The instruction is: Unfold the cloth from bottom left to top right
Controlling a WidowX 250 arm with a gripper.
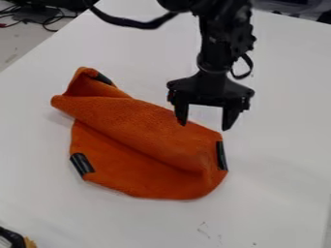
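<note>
In the corner at 7 to 8 o'clock, a black and yellow object [14,238] pokes into view. Out at 11 o'clock, dark cables [46,20] lie tangled on the floor [26,41] past the slanting side of the white counter [278,193]. The orange cloth [139,128] lies partly folded on the counter, its bulk spreading from the centre of the view toward 8 o'clock. Around the cloth's own middle, one black patch [82,164] sits on its edge at 8 o'clock and another [103,79] at 11, beside a raised, puckered corner. A thick fold runs across it from about 10 o'clock toward 4, with a flatter layer showing on the 7 o'clock side. Small dark marks [203,230] dot the counter between 5 and 6 o'clock of the view. The gripper [204,126] hangs on the cloth's 2 o'clock side, its jaws spread wide with nothing held between them. The left-hand tip in view overlaps the cloth's upper edge; whether they touch, I cannot tell. A third black patch [221,155] marks the cloth's edge between 3 and 4 o'clock. The black arm [223,34] comes down from 1 o'clock.
</note>
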